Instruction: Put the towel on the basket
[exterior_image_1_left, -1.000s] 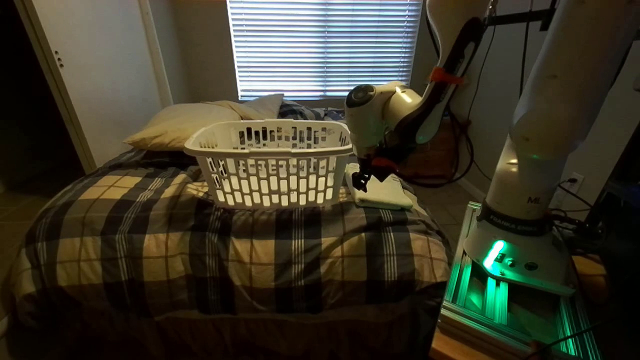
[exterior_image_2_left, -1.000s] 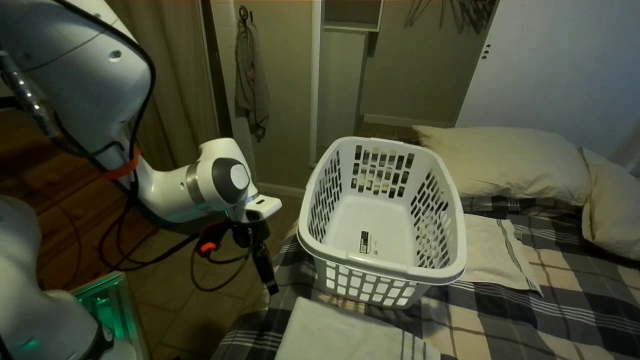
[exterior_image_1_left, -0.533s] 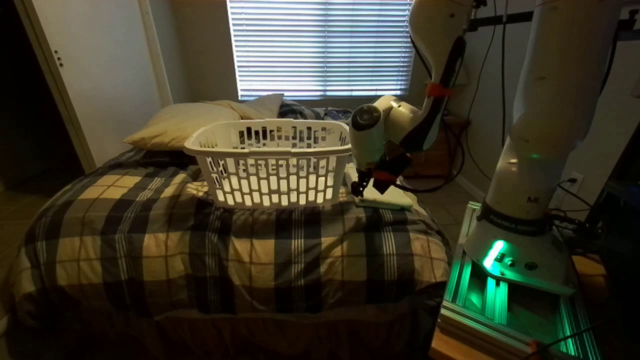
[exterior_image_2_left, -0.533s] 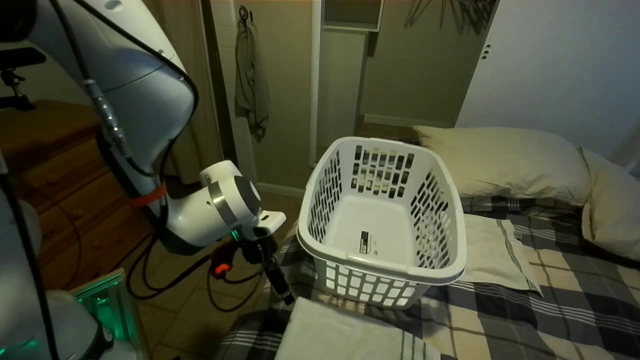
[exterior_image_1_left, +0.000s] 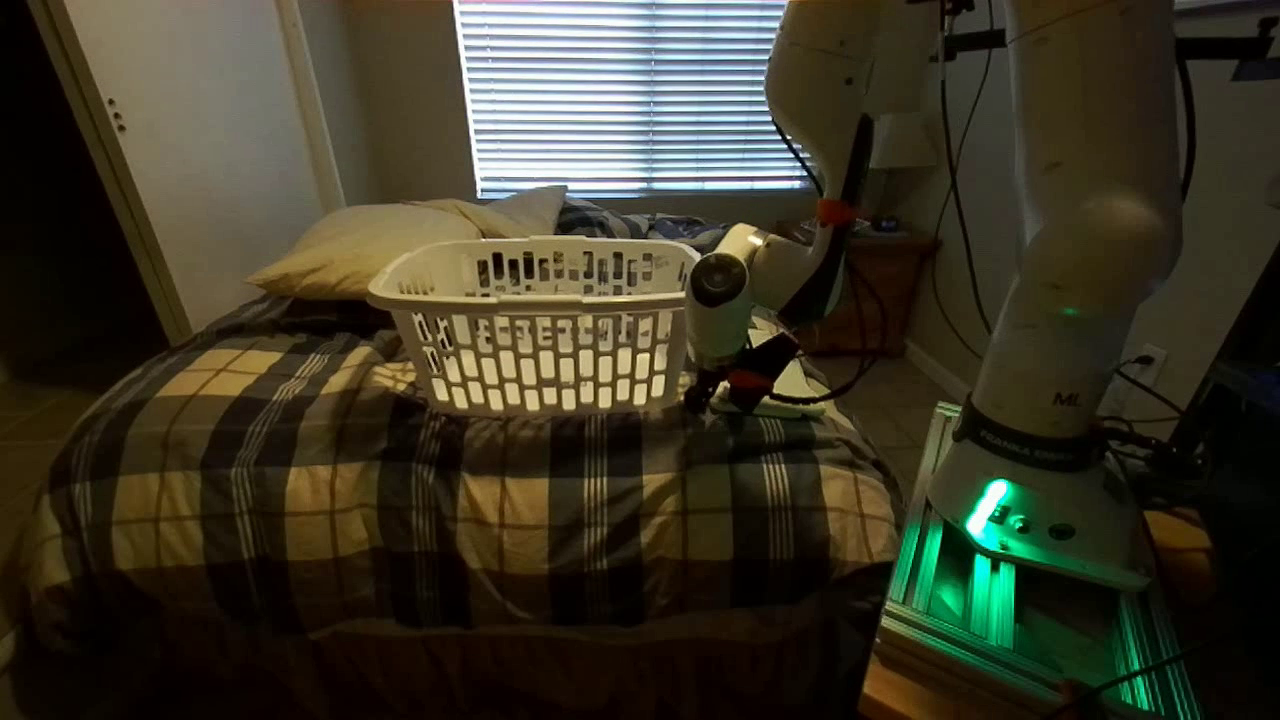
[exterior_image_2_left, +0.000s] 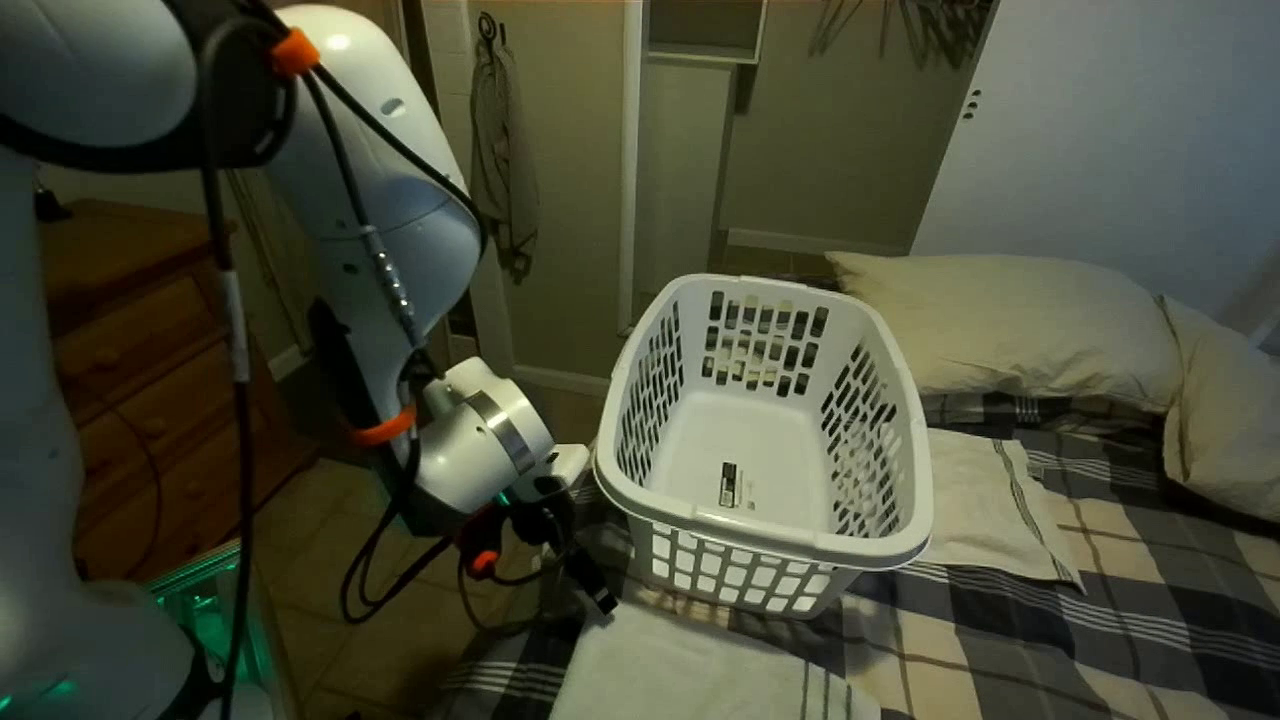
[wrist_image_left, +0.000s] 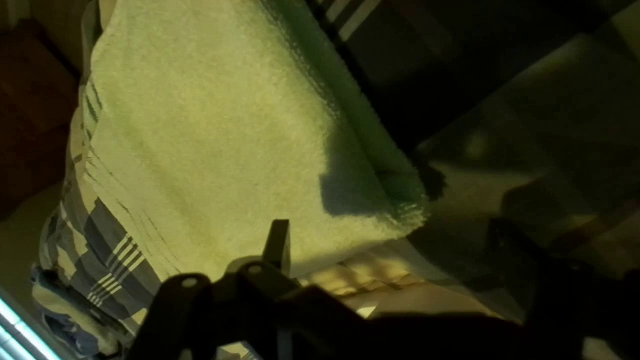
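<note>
Just by the parted jaws lies the folded towel (wrist_image_left: 210, 130).

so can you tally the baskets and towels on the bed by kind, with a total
Basket: 1
Towels: 2, a towel by the pincer and a second towel closer to the pillows
Total: 3

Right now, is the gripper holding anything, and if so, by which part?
Nothing is held: the gripper is open, and the folded towel near it lies on the bed.
</note>
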